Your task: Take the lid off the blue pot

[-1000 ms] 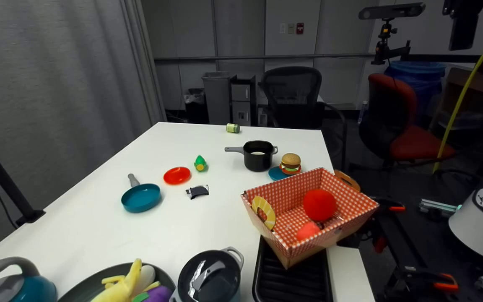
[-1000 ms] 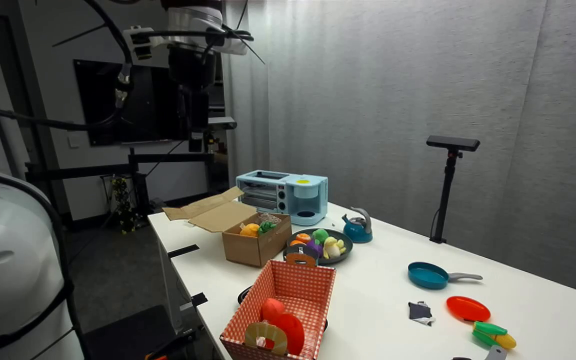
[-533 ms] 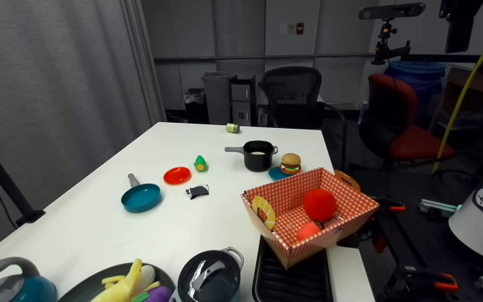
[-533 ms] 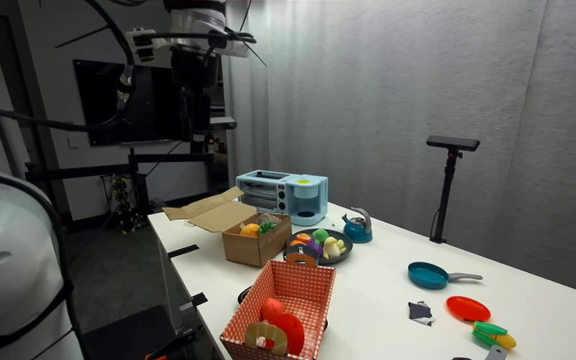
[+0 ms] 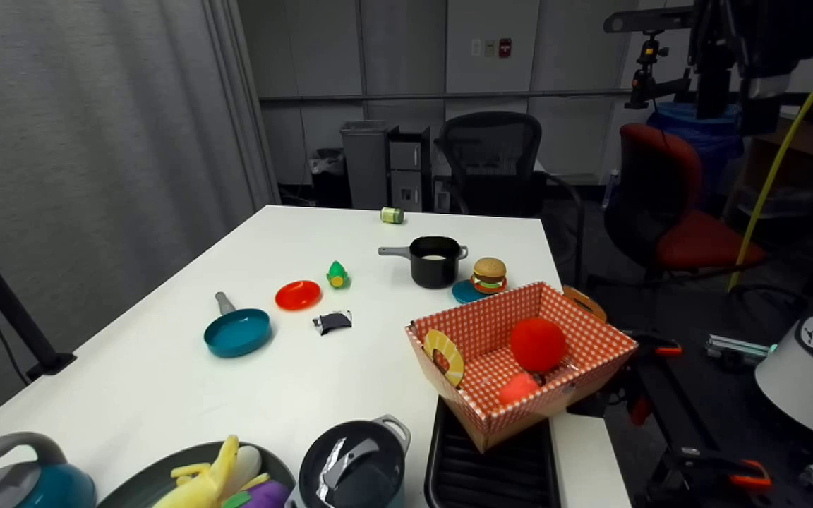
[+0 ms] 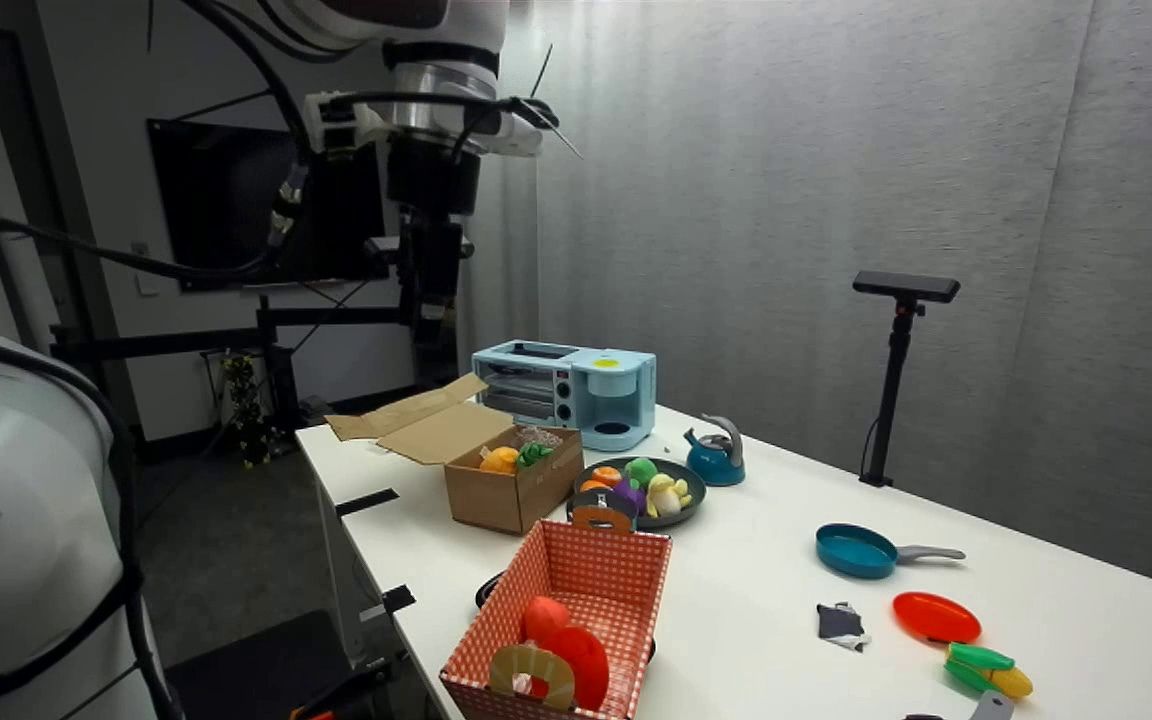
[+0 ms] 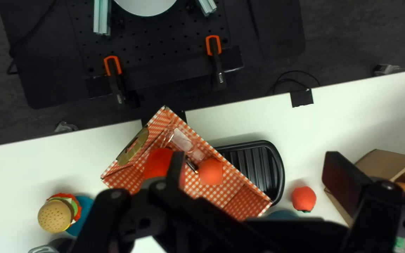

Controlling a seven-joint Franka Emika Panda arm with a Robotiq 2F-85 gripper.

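The lid (image 5: 370, 475) sits on the blue pot (image 5: 398, 497) near the bottom of an exterior view, where the frame's lower edge cuts the pot off. The pot stands on the white table (image 5: 166, 395), between the dark pan (image 5: 140, 481) and the black ridged tray (image 5: 491, 481). The gripper (image 5: 735, 120) hangs in the upper right of that picture, high above the table and well apart from the lid. Its fingers (image 7: 341, 182) stand wide apart in the wrist view, the tray and part of the checked basket (image 7: 236, 198) lying below the gap. A teal sliver just beside the tray may be the pot; the gripper hides the rest, and I cannot make out the lid there. In an exterior view the lid shows partly behind the basket's brown handle (image 6: 604, 518), lower than the gripper and to its right. The lid lies face up and looks level. Being round, it takes its direction from the grey grip (image 5: 350, 462) across its top, which slants from lower left to upper right, roughly in line with the pot's side handles (image 5: 402, 427).
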